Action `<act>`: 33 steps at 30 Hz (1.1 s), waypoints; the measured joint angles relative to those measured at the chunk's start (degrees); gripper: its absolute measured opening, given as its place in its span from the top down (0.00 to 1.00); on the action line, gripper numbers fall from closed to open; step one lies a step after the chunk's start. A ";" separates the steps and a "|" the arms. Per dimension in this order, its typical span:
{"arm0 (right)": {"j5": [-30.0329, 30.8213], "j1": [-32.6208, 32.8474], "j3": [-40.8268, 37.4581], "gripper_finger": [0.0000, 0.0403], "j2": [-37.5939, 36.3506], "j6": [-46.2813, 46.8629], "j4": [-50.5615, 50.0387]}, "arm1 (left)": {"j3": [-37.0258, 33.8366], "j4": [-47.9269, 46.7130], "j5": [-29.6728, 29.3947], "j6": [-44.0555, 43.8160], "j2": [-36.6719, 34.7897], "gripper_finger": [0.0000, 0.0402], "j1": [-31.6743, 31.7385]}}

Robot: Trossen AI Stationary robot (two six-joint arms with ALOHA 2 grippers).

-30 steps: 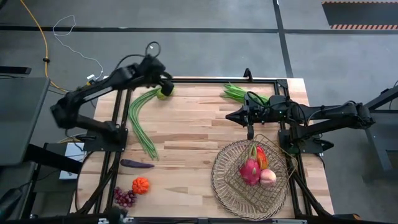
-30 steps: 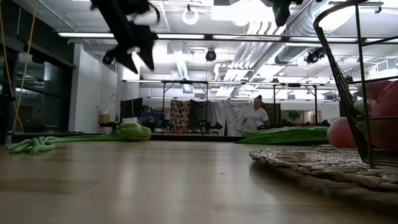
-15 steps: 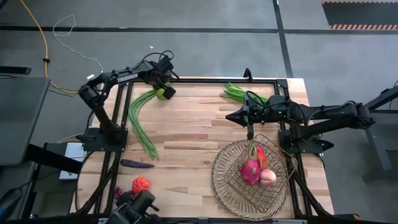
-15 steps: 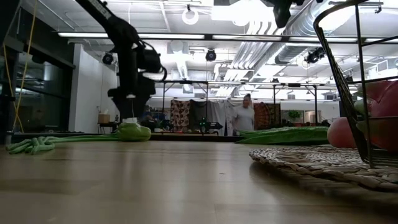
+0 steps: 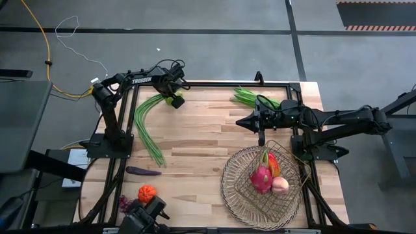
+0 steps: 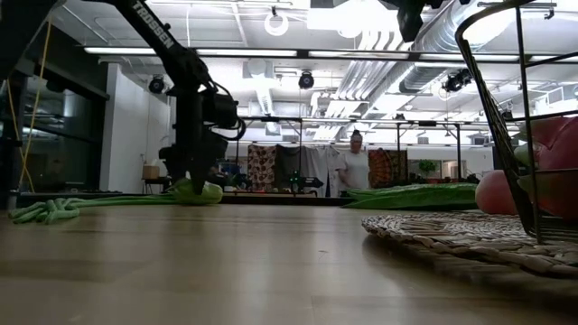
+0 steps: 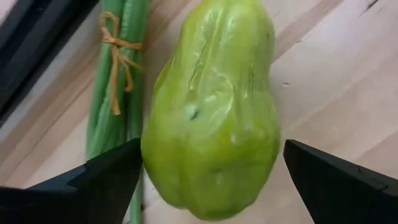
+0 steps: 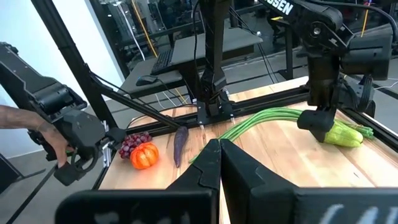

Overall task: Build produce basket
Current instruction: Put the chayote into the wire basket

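Observation:
My left gripper [image 7: 211, 152] is open and low over the green pepper [image 7: 211, 106], one finger [image 7: 106, 180] on each side of it. The pepper lies on the table near the far left corner [image 5: 175, 101], beside a long green bean bunch [image 5: 146, 127]. My right gripper [image 5: 239, 121] is shut and hovers over the table's middle, past the far rim of the basket [image 5: 234, 195]. In the basket lie the pink dragon fruit [image 5: 261, 179], the peach [image 5: 280, 185] and a red pepper [image 5: 273, 164]. My left gripper comes at the green pepper from above, pointing down, with its fingers across the pepper's width. I cannot tell whether the fingers touch it. The pepper lies flat on the table.
A second bean bunch [image 5: 250, 97] lies at the far edge. Eggplant [image 5: 143, 171], pumpkin [image 5: 147, 193] and grapes [image 5: 123, 203] sit near the left near corner. There a person's hand [image 8: 25, 127] holds a dark device [image 5: 146, 218]. The table's middle is bare wood.
My left gripper has come down from high above the table onto the green pepper at the far left, and its arm has folded back toward the far edge. A dark device has come in over the near edge beside the grapes.

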 joint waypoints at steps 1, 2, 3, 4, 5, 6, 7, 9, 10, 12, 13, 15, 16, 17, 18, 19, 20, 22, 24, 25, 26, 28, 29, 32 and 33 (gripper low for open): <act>0.01 0.02 0.00 1.00 0.01 0.00 0.00 | 0.00 0.27 0.06 -0.02 0.09 0.06 -0.06; 0.01 0.02 0.00 1.00 0.01 0.00 0.02 | 0.00 0.59 0.07 0.00 0.10 0.06 -0.14; 0.00 0.01 0.00 1.00 0.01 0.00 0.02 | 0.00 0.85 0.07 0.00 0.10 0.06 -0.14; 0.02 0.02 0.00 1.00 0.00 0.00 0.01 | 0.00 1.10 0.06 0.00 0.10 0.06 -0.14; 0.01 0.02 0.00 1.00 0.00 0.00 0.02 | 0.00 1.22 0.06 -0.02 0.10 0.06 -0.11; 0.02 0.01 0.00 1.00 -0.01 0.00 0.02 | 0.00 1.20 0.04 -0.02 0.10 0.06 -0.10; 0.02 0.01 0.00 1.00 0.01 0.00 0.01 | 0.00 1.20 0.04 -0.01 0.10 0.07 -0.09; 0.02 0.02 0.00 1.00 -0.01 -0.02 0.02 | 0.00 1.21 -0.13 -0.01 0.10 0.09 -0.09; 0.02 0.01 0.00 1.00 0.01 -0.01 0.02 | 0.00 1.26 -0.38 -0.03 0.10 0.11 -0.09; 0.02 0.02 0.00 1.00 -0.01 -0.02 0.02 | 0.00 1.58 -0.84 -0.07 0.10 0.15 -0.09; 0.02 0.00 0.00 1.00 -0.01 -0.02 0.02 | 0.00 1.66 -0.91 -0.09 0.10 0.17 -0.09; 0.02 0.02 0.00 1.00 0.00 -0.02 0.02 | 0.00 1.70 -0.93 -0.09 0.10 0.23 -0.09; 0.02 0.02 0.00 1.00 -0.02 -0.02 0.02 | 0.00 1.70 -0.94 -0.09 0.10 0.26 -0.09; 0.02 0.02 0.00 1.00 0.01 -0.04 0.02 | 0.00 1.70 -1.00 -0.09 0.10 0.29 -0.09; 0.02 0.01 0.00 1.00 0.00 -0.07 0.02 | 0.00 1.70 -1.04 -0.09 0.10 0.31 -0.10; 0.02 0.01 0.00 1.00 0.01 -0.13 0.02 | 0.00 1.72 -1.05 -0.09 0.10 0.33 -0.11; 0.02 0.01 0.00 1.00 -0.01 -0.13 0.02 | 0.00 1.80 -1.06 -0.09 0.10 0.35 -0.11; 0.02 0.02 0.00 1.00 -0.01 -0.07 0.02 | 0.00 1.92 -1.06 -0.09 0.10 0.37 -0.09; 0.03 0.01 0.00 1.00 -0.01 -0.11 0.02 | 0.00 1.92 -1.06 -0.01 -0.27 0.38 -0.09; 0.04 0.02 0.00 1.00 0.00 -0.22 0.02 | -0.02 1.97 -1.06 0.38 -0.92 0.38 -0.07; 0.02 0.02 0.00 1.00 -0.02 -0.32 0.02 | -0.02 2.29 -1.04 0.66 -1.89 0.38 -0.07; 0.04 0.00 0.00 1.00 -0.01 -0.93 0.04 | -0.02 4.13 -0.45 0.87 -4.77 0.38 -0.05; 0.07 0.00 0.00 1.00 0.01 -1.18 0.04 | -0.02 5.39 0.17 0.85 -6.53 0.39 -0.03; 0.31 0.02 0.00 1.00 0.01 -1.55 0.04 | -0.02 10.29 3.28 0.63 -12.82 0.39 -0.03; 0.65 0.01 0.00 1.00 0.01 -1.57 0.04 | -0.02 11.97 4.45 0.33 -15.13 0.39 -0.03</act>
